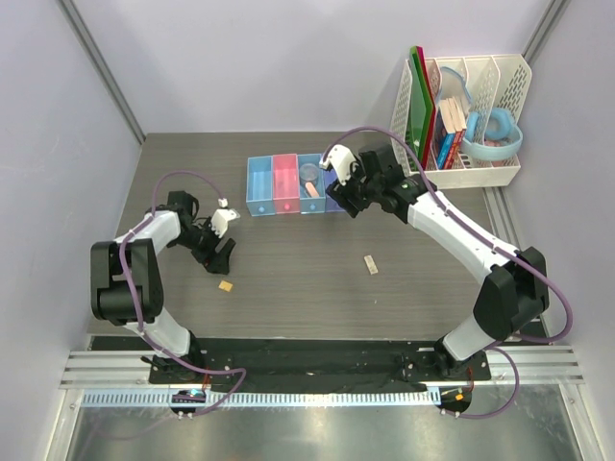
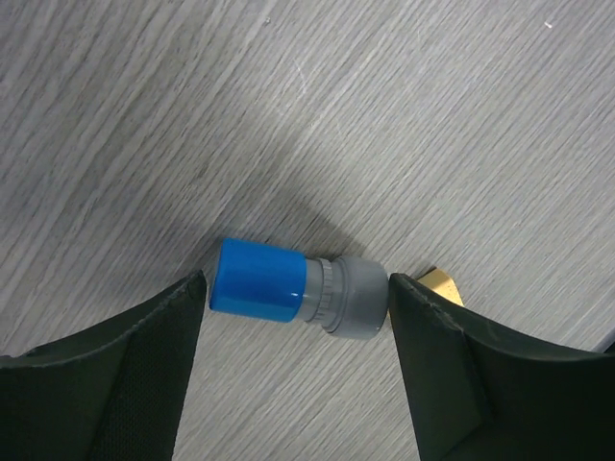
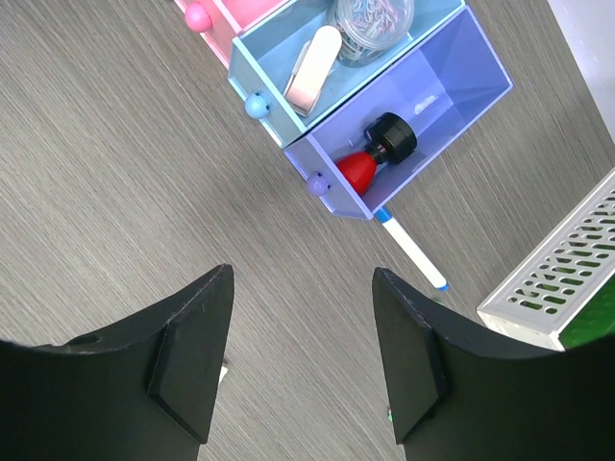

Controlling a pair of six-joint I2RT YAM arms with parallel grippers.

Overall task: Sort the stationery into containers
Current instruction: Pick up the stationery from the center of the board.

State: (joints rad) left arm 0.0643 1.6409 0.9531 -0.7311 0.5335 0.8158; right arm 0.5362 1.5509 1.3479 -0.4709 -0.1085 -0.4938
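At bench rear: violet bin (image 3: 461, 82) holds red-black piece (image 3: 375, 154); light-blue bin (image 3: 346, 84) holds eraser (image 3: 315, 67), clip tub (image 3: 370, 19). Right gripper (image 3: 303, 279) wide, empty. Left gripper (image 2: 296, 293) brackets blue-capped cylinder (image 2: 288, 286) on bench; cannot tell if gripped.

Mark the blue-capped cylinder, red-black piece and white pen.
blue-capped cylinder (image 2: 258, 279), left wrist view, on its blue cap.
red-black piece (image 3: 357, 170), right wrist view, on its red end.
white pen (image 3: 412, 253), right wrist view, mid-barrel.

A blue-capped grey cylinder (image 2: 255, 279) lies between the left gripper (image 2: 296, 288) fingers, with a tiny yellow piece (image 2: 442, 283) just beyond one finger. Ahead of the right gripper (image 3: 303, 288), a violet-blue translucent plastic bin (image 3: 327, 197) holds a red-black piece (image 3: 375, 154), with a white pen (image 3: 413, 254) beside it.
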